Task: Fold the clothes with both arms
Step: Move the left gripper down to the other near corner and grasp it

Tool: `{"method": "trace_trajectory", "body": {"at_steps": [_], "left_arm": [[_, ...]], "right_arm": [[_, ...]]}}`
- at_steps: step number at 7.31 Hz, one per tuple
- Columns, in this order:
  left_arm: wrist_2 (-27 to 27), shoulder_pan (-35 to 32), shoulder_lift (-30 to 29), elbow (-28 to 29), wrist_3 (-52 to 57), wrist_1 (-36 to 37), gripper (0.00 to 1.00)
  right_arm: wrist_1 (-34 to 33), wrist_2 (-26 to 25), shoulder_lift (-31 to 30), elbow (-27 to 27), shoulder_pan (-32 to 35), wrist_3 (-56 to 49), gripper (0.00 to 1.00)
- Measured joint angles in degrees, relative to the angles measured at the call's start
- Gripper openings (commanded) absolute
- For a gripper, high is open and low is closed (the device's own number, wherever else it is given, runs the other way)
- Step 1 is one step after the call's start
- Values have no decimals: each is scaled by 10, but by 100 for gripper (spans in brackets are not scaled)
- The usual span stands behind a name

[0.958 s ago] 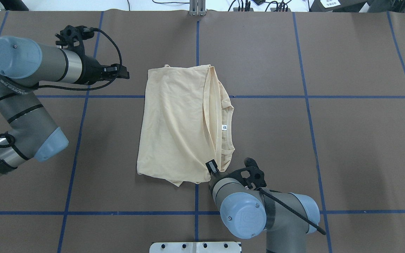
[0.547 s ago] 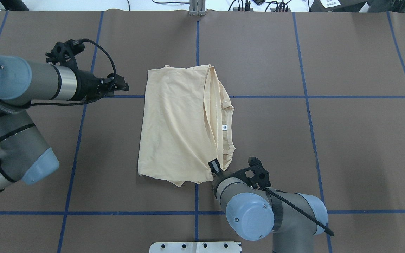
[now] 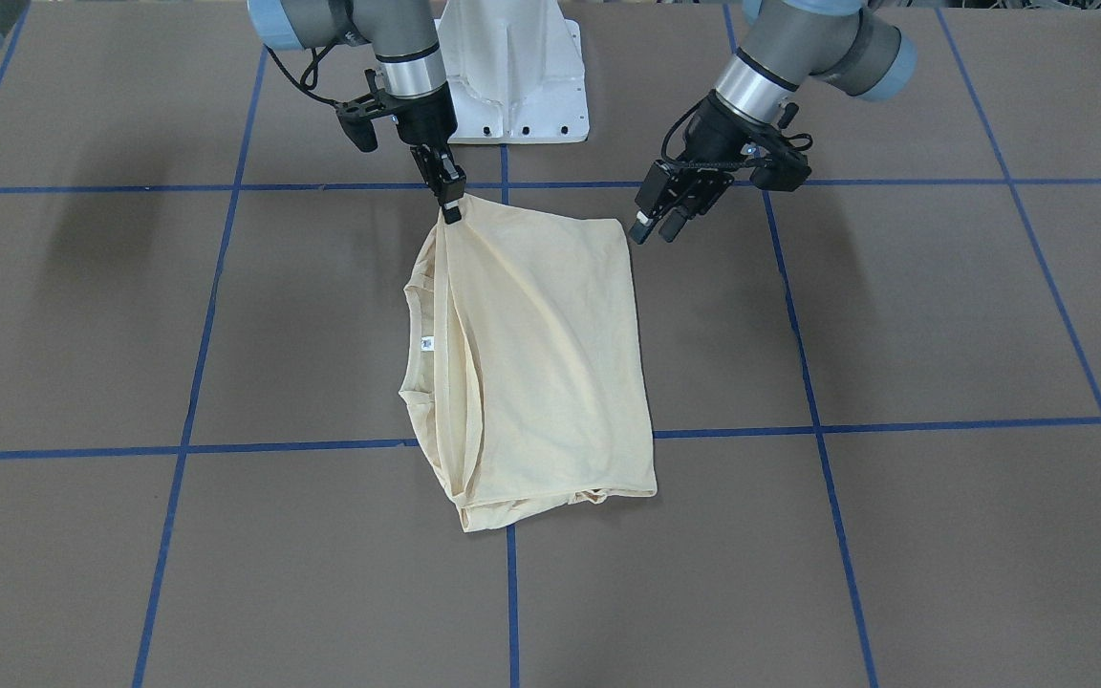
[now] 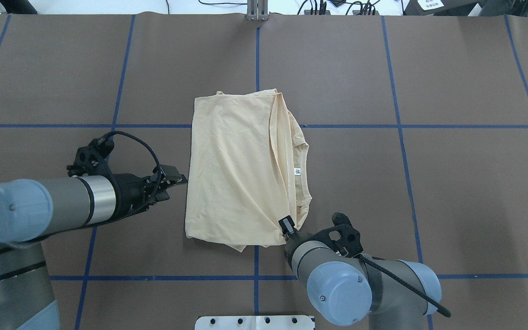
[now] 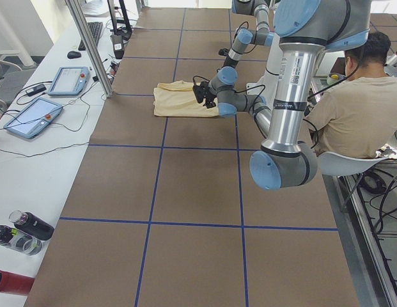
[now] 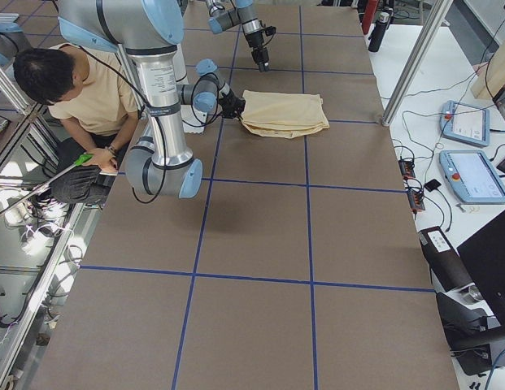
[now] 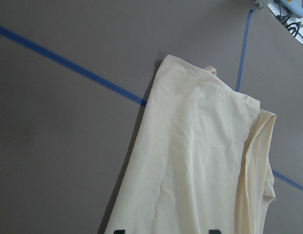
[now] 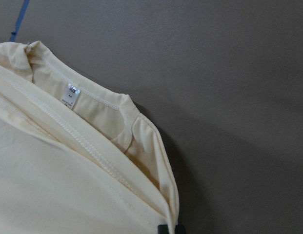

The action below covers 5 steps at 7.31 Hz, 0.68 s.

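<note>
Cream-yellow thin long-sleeve T-shirt (image 4: 232, 174) lies folded mid-way on the brown blue-taped table (image 4: 429, 183), with its collar and small white neck tag (image 4: 298, 171) exposed along its right side. Right black two-finger claw (image 4: 286, 228) is pinched onto the shirt's near right corner. Left black two-finger claw (image 4: 179, 178) stands wide, just beside the shirt's left edge.

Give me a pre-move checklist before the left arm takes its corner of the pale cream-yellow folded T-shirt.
1. Right gripper shut on the near corner of the pale cream-yellow folded T-shirt: ok.
2. Left gripper open: ok, fingertips show apart in its wrist view.
3. Left gripper holding cloth: not ok, it hangs beside the shirt's edge.
4. Left gripper's height over the brown table: still raised well above it.
5. Gap between left gripper and shirt free of other things: ok.
6. Small white neck tag side lying flat: ok.
</note>
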Motion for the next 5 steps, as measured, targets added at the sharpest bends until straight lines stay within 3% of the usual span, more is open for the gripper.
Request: {"method": "trace_trajectory", "body": {"at_steps": [2, 5], "left_arm": [[28, 56, -1, 0, -102, 44, 72], [33, 95, -11, 20, -168, 76, 71]], "right_arm": [[0, 1, -2, 1, -2, -1, 0], [0, 1, -3, 0, -2, -1, 0]]}}
